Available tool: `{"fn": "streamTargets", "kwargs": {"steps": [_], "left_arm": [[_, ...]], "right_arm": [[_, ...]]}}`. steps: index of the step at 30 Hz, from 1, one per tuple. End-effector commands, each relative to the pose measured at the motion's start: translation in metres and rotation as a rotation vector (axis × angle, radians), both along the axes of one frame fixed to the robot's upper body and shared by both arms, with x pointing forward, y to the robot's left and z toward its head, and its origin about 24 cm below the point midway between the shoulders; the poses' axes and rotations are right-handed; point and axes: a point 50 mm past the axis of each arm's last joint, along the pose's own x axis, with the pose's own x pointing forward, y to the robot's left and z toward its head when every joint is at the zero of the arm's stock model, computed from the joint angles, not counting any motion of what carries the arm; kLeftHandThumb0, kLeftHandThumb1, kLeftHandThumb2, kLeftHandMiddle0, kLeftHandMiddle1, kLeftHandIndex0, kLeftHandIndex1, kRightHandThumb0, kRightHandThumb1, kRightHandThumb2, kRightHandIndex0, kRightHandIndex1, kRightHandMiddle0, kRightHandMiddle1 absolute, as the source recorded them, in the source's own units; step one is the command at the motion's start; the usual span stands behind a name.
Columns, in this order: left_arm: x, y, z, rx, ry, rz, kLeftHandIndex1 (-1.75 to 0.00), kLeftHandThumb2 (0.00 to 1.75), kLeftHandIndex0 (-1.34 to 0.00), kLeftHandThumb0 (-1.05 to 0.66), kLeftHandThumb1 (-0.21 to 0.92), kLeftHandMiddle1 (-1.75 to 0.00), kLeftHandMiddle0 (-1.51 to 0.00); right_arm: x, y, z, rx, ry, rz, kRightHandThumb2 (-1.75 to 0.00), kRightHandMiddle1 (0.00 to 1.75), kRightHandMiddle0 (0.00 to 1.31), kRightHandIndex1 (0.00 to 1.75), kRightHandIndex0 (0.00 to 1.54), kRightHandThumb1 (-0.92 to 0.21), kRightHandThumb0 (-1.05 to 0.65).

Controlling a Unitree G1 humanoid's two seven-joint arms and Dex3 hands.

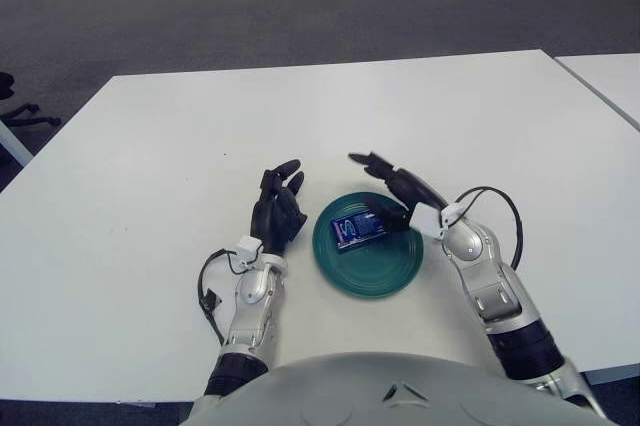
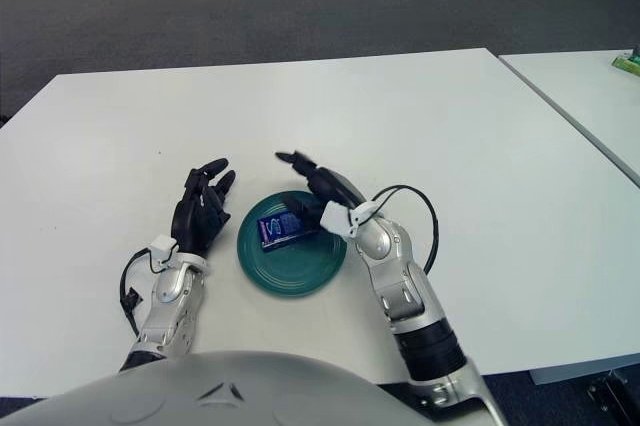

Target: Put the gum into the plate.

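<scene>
The gum (image 1: 357,229) lies in the plate (image 1: 372,278) (job looks done). Right hand (image 1: 392,186), fingers spread and empty, hovers over the plate's rim; left hand (image 1: 277,208) idles beside the plate, relaxed

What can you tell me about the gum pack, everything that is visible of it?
The gum pack is a small flat rectangular packet, dark blue with a pale printed label, and it looks like thin card or foil. It lies flat, turned slightly askew, inside the green plate, in the half farther from the robot. The right hand is over the plate's far right edge with fingers spread; one finger reaches close to the pack's right end, but contact cannot be told.
</scene>
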Motion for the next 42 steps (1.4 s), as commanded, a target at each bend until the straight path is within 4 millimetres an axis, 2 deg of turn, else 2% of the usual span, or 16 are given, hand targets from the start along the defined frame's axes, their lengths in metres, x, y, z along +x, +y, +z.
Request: {"fn": "streamTargets", "kwargs": {"steps": [1,7,15,19,24,29,42], "left_arm": [[-0.002,-0.004,0.0,-0.007,0.01,0.03,-1.04,0.91,-0.18,-0.9,0.92,-0.4,-0.38],[-0.001,-0.002,-0.001,0.002,0.015,0.027,-1.06,0.95,-0.24,-0.92,0.92,-0.39,-0.38],[0.0,0.004,0.0,-0.001,0.004,0.01,-1.08,0.96,-0.28,-0.93,0.92,-0.37,-0.38],[0.0,0.006,-0.001,0.004,0.006,0.007,-1.08,0.97,-0.28,-0.93,0.92,-0.36,-0.38],[-0.001,0.009,-0.003,0.003,0.016,0.008,-1.07,0.98,-0.27,-0.92,0.92,-0.35,-0.37],[-0.001,0.012,-0.004,-0.002,0.024,0.006,-1.06,0.98,-0.26,-0.91,0.92,-0.33,-0.36],[-0.003,0.017,-0.006,0.001,0.036,-0.012,-1.03,0.97,-0.23,-0.91,0.92,-0.24,-0.37]], "right_arm": [[0.003,-0.009,-0.004,0.16,0.017,-0.135,-0.91,0.57,0.0,0.03,0.34,-0.92,-0.87],[0.003,-0.032,-0.016,0.346,0.065,-0.304,-0.92,0.6,0.0,0.03,0.34,-0.92,-0.78],[0.006,-0.048,-0.027,0.444,0.114,-0.468,-0.94,0.68,0.0,0.05,0.41,-0.92,-0.73],[0.002,-0.052,-0.033,0.457,0.121,-0.5,-0.92,0.73,0.0,0.06,0.44,-0.92,-0.73],[-0.012,-0.059,-0.046,0.442,0.144,-0.536,-0.91,0.77,0.0,0.06,0.47,-0.92,-0.71],[-0.017,-0.074,-0.063,0.392,0.188,-0.572,-0.93,0.76,0.0,0.05,0.46,-0.92,-0.73],[-0.025,-0.072,-0.083,0.394,0.267,-0.649,-0.92,0.74,0.0,0.02,0.43,-0.92,-0.73]]}}
